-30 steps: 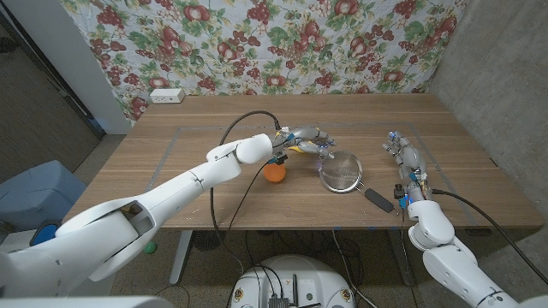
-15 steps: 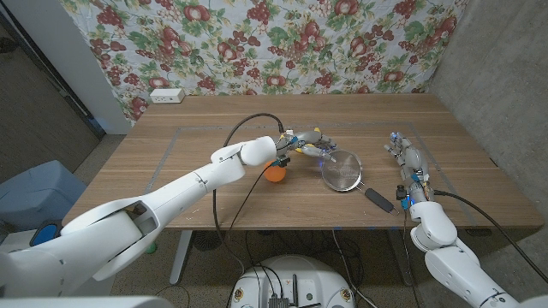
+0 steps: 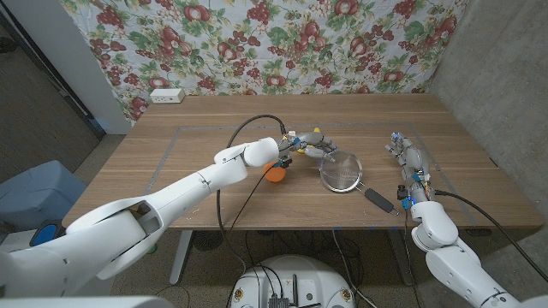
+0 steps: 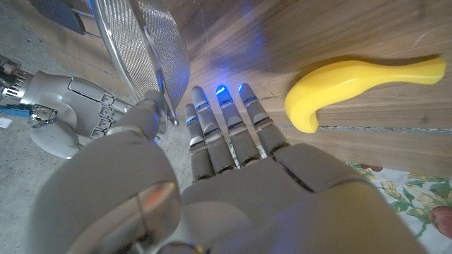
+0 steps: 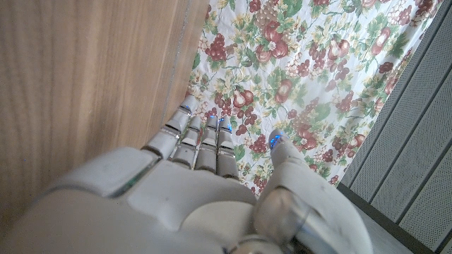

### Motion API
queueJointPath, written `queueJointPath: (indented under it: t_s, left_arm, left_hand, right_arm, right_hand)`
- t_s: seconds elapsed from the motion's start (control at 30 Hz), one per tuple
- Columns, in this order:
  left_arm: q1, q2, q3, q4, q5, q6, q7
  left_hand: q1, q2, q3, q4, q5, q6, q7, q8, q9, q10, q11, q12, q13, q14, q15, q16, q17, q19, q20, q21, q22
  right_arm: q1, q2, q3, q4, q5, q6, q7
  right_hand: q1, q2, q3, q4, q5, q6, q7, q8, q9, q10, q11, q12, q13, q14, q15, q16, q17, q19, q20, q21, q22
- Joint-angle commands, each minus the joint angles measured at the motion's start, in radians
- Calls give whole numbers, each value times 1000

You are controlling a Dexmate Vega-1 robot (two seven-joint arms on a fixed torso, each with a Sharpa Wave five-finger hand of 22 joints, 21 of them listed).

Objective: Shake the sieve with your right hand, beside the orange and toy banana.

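Observation:
A round metal sieve (image 3: 341,171) lies on the table right of centre, its black handle (image 3: 377,199) pointing at the near edge. The orange (image 3: 275,174) sits just left of it. My left hand (image 3: 306,141) reaches in above the orange, fingers stretched toward the sieve's far rim and holding nothing. In the left wrist view the yellow toy banana (image 4: 353,77) lies beside those fingers (image 4: 226,120), and the thumb is close against the sieve's rim (image 4: 152,56). My right hand (image 3: 408,162) stands at the table's right side, apart from the sieve, fingers straight (image 5: 201,141) and empty.
A white socket box (image 3: 166,96) sits at the table's back left. A floral cloth (image 3: 282,43) hangs behind the table. A black cable (image 3: 248,128) loops over my left arm. A blue bin (image 3: 34,192) stands on the floor at the left.
My left forearm and hand have sunk slightly, covering more of the orange. The right hand and the sieve have not moved.

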Motion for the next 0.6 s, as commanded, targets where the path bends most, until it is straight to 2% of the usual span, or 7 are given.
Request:
queueJointPath:
  t_s: [0.03, 0.1, 0.23, 0.27, 0.47, 0.5, 0.6]
  left_arm:
    - [-4, -16, 11, 7, 12, 35, 20]
    - [-8, -20, 15, 15, 8, 37, 15]
    - [-10, -28, 21, 22, 15, 50, 24]
    - [-9, -29, 22, 22, 18, 56, 30]
    - [-6, -37, 26, 24, 27, 70, 58]
    - [-5, -38, 25, 24, 29, 70, 66]
    - [1, -40, 25, 21, 40, 72, 96]
  left_hand:
    - [68, 36, 10, -9, 9, 115, 14, 16, 7, 94, -19, 26, 3, 43, -114, 10, -1, 29, -8, 16, 4]
    - [96, 52, 9, -7, 9, 201, 22, 31, 10, 155, -30, 40, 2, 71, -125, 12, -4, 43, -15, 24, 5]
    - [132, 82, 19, -8, 12, 294, 28, 49, 16, 230, -41, 55, 1, 104, -139, 11, -7, 66, -23, 38, 6]
    - [146, 94, 24, -9, 14, 315, 27, 54, 19, 263, -44, 62, 1, 115, -145, 11, -8, 78, -34, 45, 6]
    - [179, 109, 25, -10, 15, 340, 36, 66, 39, 314, -39, 69, 2, 156, -158, 22, -2, 111, -65, 64, 8]
    - [184, 114, 23, -9, 14, 342, 38, 68, 44, 332, -49, 73, 2, 172, -160, 29, 1, 118, -69, 69, 9]
    - [218, 129, 22, -12, 13, 345, 51, 75, 60, 379, -55, 90, 14, 204, -172, 43, 10, 137, -88, 85, 13]
  right_arm:
    - [6, -2, 3, 5, 11, -10, 4]
    - [7, -2, 3, 7, 15, -11, 4]
    - [8, -4, 3, 11, 18, -14, 7]
    - [8, -6, 3, 11, 18, -14, 8]
    - [7, -6, 7, 14, 23, -13, 6]
    - [7, -6, 8, 14, 24, -13, 7]
    - [6, -8, 9, 17, 23, -10, 8]
  right_hand:
    - [1, 0, 2, -8, 3, 8, 2, -2, 5, 10, -1, -1, 5, 9, 2, -3, 3, 4, 2, -4, 3]
    - [0, 0, 2, -8, 3, 8, 2, -2, 5, 10, -1, -2, 5, 9, 1, -4, 3, 4, 2, -4, 3]
    - [0, 0, 2, -8, 3, 7, 3, -3, 5, 9, 1, -2, 5, 9, 2, -4, 2, 5, 3, -5, 3]
    - [0, 0, 2, -8, 3, 7, 3, -3, 5, 9, 1, -2, 5, 9, 1, -4, 2, 5, 3, -5, 3]
    - [0, 0, 2, -9, 3, 6, 3, -3, 5, 9, -1, -2, 5, 9, 0, -4, 2, 5, 3, -7, 3]
    - [0, 0, 2, -9, 3, 7, 3, -3, 5, 9, -1, -2, 5, 9, 0, -4, 2, 5, 2, -7, 3]
    - [-1, 0, 2, -9, 3, 7, 3, -3, 5, 10, -1, -2, 5, 9, 0, -5, 1, 5, 2, -8, 3]
